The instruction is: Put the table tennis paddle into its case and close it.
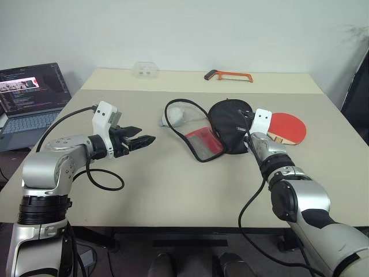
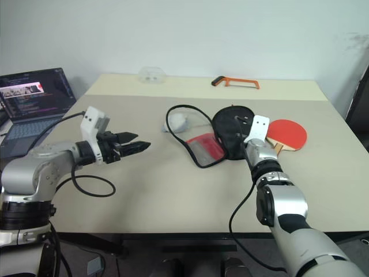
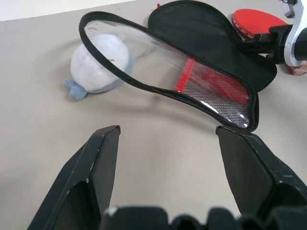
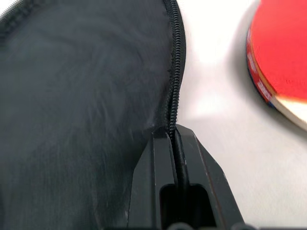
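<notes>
The case lies open in the middle of the table, its black half spread flat and its flap, clear with red mesh, folded out toward my left. To its right, flat on the table, is the table tennis paddle, red face up. At the case's right side, my right gripper is shut on the black zipper rim, with the paddle just beyond. My left gripper hovers open over the table left of the flap, with nothing between its fingers.
A white plush toy sits just behind the case's flap. An orange-framed hacksaw and a clear plastic box lie at the table's far edge. An open laptop stands off the table's left side.
</notes>
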